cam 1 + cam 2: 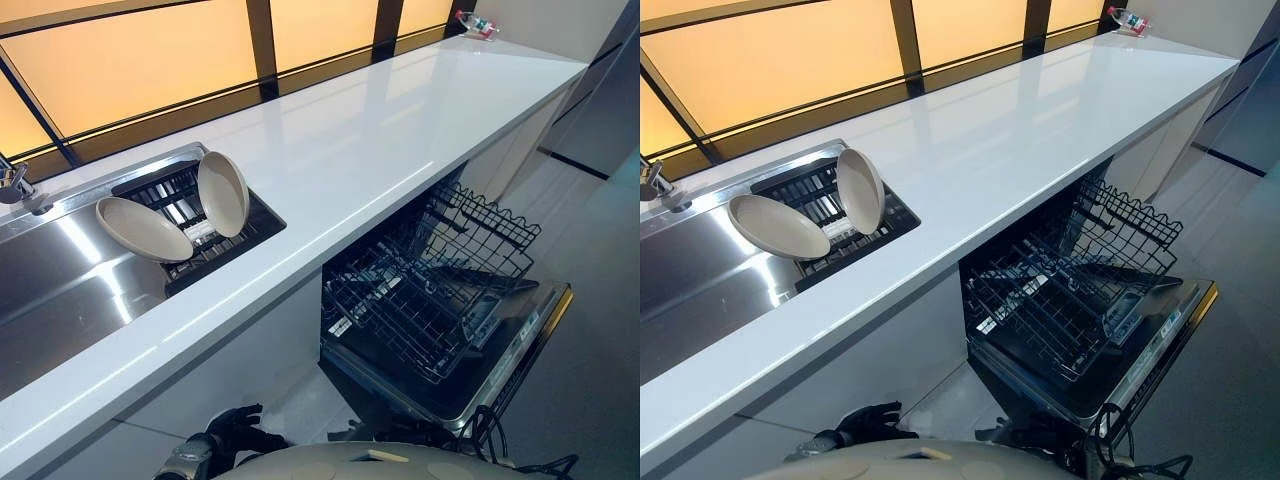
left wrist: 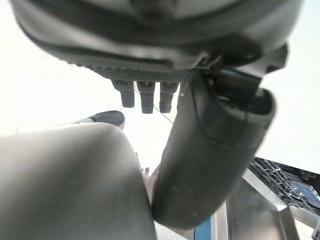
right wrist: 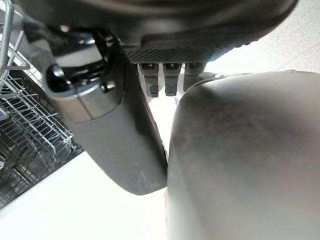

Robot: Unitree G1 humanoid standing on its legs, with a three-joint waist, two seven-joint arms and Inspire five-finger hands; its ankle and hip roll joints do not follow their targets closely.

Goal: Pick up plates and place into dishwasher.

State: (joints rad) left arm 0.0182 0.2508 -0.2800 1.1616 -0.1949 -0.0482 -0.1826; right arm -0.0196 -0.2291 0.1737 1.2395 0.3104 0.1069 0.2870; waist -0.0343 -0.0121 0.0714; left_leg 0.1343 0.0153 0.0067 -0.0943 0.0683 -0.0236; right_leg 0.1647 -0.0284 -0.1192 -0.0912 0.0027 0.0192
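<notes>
Plates are leaning in the black rack at the sink, one tilted low (image 1: 143,229) and one standing near upright (image 1: 223,192); they are looking stiff, smooth, breakable, best pinched at the rim. Right of them, under the worktop (image 1: 380,140), the dishwasher rack (image 1: 430,280) is standing pulled out, while both hands, left hand (image 2: 150,95) and right hand (image 3: 167,77), are hanging low with fingers relaxed, holding nothing.

We are looking at a long glossy white tabletop (image 1: 380,150) running beneath amber-lit window panels (image 1: 150,60) with dark frames. A stainless steel sink basin (image 1: 60,290) is sitting sunk into its left end, with a chrome tap (image 1: 15,185) standing at its far edge. A small colourful packet (image 1: 478,24) is lying at the tabletop's far corner.
</notes>
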